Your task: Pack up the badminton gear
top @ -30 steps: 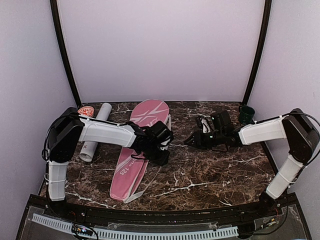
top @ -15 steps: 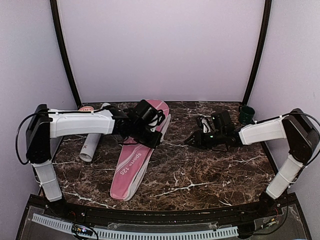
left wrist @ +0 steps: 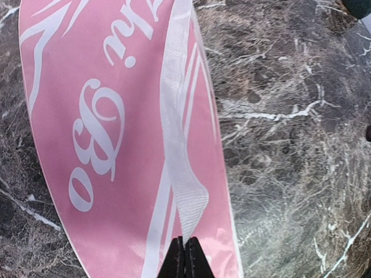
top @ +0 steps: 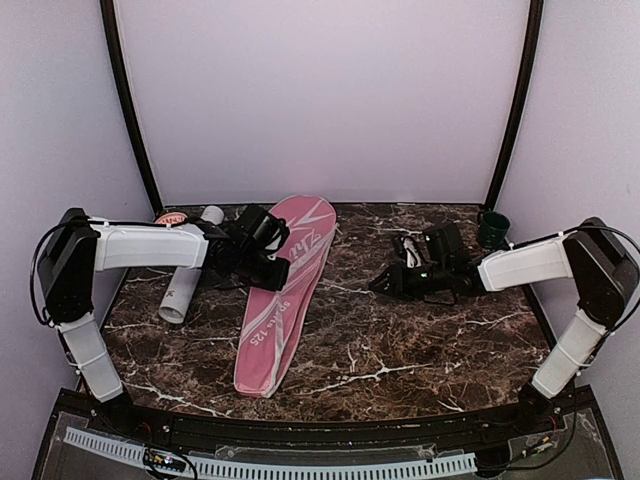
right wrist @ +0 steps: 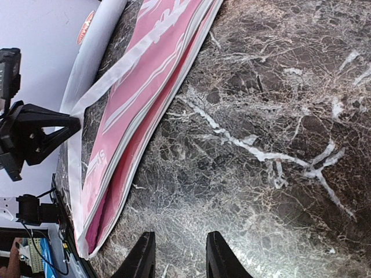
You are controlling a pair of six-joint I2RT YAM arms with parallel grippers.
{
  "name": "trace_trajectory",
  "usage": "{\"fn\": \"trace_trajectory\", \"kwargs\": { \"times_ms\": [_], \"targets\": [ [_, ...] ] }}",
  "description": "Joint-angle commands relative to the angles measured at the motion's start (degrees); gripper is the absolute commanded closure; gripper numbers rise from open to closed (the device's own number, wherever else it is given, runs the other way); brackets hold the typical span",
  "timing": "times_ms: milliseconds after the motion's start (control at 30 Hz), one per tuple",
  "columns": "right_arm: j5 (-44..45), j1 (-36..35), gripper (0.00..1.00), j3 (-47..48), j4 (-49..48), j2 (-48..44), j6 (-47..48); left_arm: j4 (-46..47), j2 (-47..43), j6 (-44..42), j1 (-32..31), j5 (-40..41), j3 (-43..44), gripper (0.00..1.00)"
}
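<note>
Left jaws pinch shut on the white strap (left wrist: 184,174) of the pink bag (top: 272,320); right jaws hang part-open, empty. Bag reads "sports 125".

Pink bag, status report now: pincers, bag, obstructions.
Left pincer shut on white strap. Right pincer open, empty, right of bag. Pink bag flat on table, white tube beside it. No obstruction seen.

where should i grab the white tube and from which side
Probably its near half, from above, jaws straddling its width. The white tube lies flat, running near to far beside the pink bag, and the left arm crosses over its far half, leaving the near end clear.
</note>
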State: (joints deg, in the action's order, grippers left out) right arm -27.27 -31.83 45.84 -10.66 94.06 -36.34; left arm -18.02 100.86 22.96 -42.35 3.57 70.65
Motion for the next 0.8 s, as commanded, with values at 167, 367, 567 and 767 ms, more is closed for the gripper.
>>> {"fn": "trace_trajectory", "kwargs": {
  "times_ms": [167, 367, 567, 767],
  "targets": [
    [-0.8, 0.3, 0.70, -0.9, -1.7, -0.8, -0.1, -1.1, 7.1, 1.0, 2.3, 4.9, -0.4, 0.91],
    [-1.0, 0.3, 0.70, -0.8, -1.4, -0.8, 0.2, 0.0, -0.1, -2.3, 1.7, 4.7, -1.5, 0.58],
    [-0.9, 0.4, 0.70, -0.9, -1.4, -1.1, 0.3, -0.8, -4.2, -6.2, -1.1, 2.4, 0.4, 0.50],
    [-0.7, 0.4, 0.70, -0.6, -1.1, -1.5, 0.5, -2.1, 1.8, -7.4, -4.4, -0.3, 5.5, 0.50]
  ]
}}
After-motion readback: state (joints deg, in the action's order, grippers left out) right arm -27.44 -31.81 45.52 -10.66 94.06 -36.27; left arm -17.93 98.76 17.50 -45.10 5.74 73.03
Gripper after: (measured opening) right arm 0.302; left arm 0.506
